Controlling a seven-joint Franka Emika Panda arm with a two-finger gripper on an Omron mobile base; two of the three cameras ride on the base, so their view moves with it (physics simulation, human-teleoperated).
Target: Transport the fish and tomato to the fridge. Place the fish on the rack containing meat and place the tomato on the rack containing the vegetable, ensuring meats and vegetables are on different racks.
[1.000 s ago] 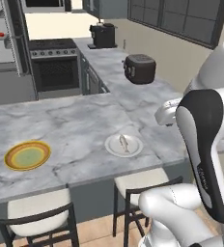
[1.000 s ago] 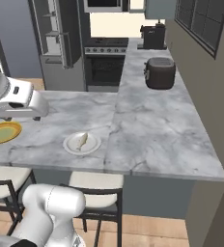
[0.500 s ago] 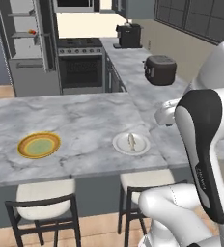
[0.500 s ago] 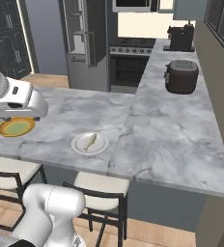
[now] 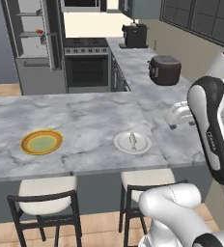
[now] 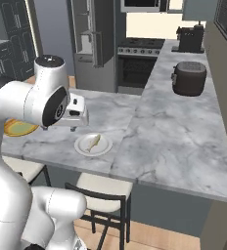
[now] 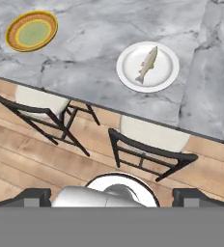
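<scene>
The fish [image 5: 132,140] lies on a white plate [image 5: 142,146] near the front edge of the marble island; it also shows as the fish [image 6: 92,143] and the fish [image 7: 147,63]. My gripper [image 6: 75,126] hangs open and empty in front of the counter, high above my own base and well clear of the fish. It is also the gripper [image 5: 175,122], and its tips stand wide apart at gripper [image 7: 112,197]. The fridge [image 5: 34,46] stands open at the far left, also fridge [image 6: 92,41]. A small red spot sits on one shelf, too small to identify. I cannot pick out the tomato with certainty.
An empty yellow plate [image 5: 41,142] lies left of the fish plate. Two stools [image 7: 151,141] stand under the island's front edge. A black cooker [image 5: 164,70] and a dark appliance [image 5: 134,34] sit on the right counter. The oven [image 5: 87,68] is beside the fridge.
The whole scene has slid right in both base views, so the base has moved; the fridge now shows more fully. The gripper stayed open and the fish stayed on its plate.
</scene>
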